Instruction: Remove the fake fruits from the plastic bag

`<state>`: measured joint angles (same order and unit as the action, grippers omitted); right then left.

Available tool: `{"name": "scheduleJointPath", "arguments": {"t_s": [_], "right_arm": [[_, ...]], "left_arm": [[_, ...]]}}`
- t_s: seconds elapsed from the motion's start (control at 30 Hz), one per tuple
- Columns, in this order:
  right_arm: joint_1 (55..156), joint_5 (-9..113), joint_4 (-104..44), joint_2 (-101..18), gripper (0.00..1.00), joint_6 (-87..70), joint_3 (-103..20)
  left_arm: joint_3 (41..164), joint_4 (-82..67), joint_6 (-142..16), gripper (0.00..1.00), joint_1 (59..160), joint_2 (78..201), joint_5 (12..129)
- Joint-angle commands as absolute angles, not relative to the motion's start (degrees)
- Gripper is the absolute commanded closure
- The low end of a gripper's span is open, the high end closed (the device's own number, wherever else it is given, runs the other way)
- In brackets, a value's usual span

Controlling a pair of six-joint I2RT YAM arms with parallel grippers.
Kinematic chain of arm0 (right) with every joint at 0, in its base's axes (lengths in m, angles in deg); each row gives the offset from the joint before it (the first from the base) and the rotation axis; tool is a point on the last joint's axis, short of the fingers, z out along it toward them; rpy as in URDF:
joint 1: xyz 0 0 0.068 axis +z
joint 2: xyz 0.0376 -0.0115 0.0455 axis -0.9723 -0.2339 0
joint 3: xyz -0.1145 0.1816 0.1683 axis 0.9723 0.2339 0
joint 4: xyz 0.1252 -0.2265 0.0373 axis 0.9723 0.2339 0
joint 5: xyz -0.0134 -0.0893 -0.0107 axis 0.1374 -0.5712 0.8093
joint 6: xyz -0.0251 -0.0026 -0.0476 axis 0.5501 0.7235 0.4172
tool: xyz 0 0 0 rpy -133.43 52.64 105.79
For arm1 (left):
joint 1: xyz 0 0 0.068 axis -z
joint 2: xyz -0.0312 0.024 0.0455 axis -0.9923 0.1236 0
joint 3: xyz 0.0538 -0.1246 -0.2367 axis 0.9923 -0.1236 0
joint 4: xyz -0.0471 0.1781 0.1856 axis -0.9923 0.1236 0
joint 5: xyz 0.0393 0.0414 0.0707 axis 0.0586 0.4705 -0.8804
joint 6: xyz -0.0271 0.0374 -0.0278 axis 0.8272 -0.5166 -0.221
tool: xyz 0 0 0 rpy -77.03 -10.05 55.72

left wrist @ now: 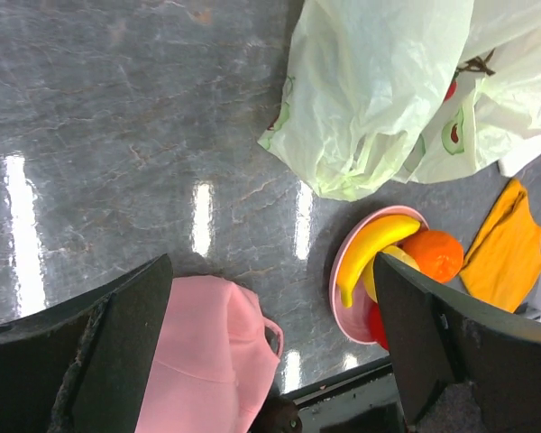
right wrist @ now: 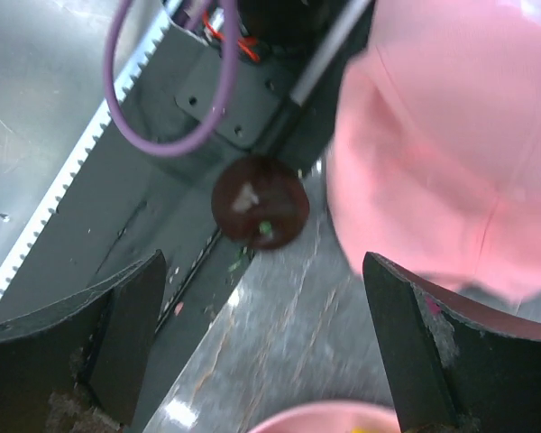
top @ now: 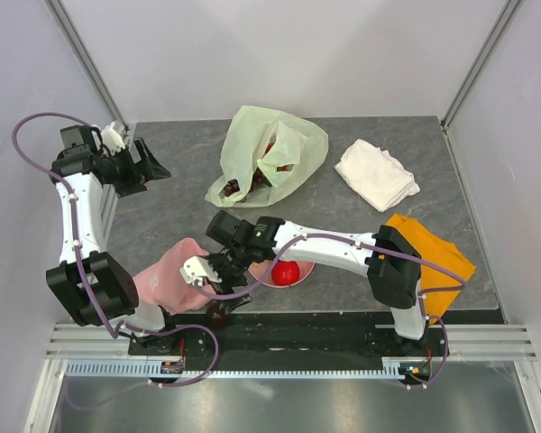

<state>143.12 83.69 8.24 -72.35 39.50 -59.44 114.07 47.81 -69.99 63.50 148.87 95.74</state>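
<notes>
The task looks partly done. A banana (left wrist: 379, 248), an orange (left wrist: 433, 254) and a red apple (top: 287, 271) lie on the pink plate (left wrist: 341, 280) near the counter's (top: 180, 194) near edge. A dark plum (right wrist: 260, 203) sits loose right at that edge, beside the pink cloth (right wrist: 451, 135). The plastic bag (top: 270, 153) lies at the far edge with dark fruit (top: 239, 189) at its mouth and something red inside, so more remains to take out.

Both end effectors are spread wide and empty. The left end effector (top: 144, 167) hangs near the far left corner, and the right end effector (right wrist: 263, 271) is above the plum.

Only the left wrist view shows the banana and orange. The right wrist view shows the plum clearly, and the top view alone shows the bag's dark contents.
</notes>
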Motion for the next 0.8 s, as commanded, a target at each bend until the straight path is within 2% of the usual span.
{"name": "scheduleJointPath", "arguments": {"t_s": [0.0,0.43,0.63,0.77], "right_arm": [[145.46,88.35,3.3,-74.37,0.02,48.23,-60.39],[148.98,89.58,6.19,-82.46,0.09,60.46,-61.36],[149.42,87.47,6.2,-83.08,0.24,62.84,-60.04],[149.42,83.96,6.11,-81.77,0.48,63.19,-59.6]], "left_arm": [[117.29,48.76,-69.11,0.01,61.02,150.01,99.22],[116.15,50.69,-71.31,0.03,60.93,150.81,99.4],[113.78,50.52,-71.75,0.03,61.01,149.05,99.05],[113.07,50.17,-71.4,0.03,60.93,148.61,99.66]]}}
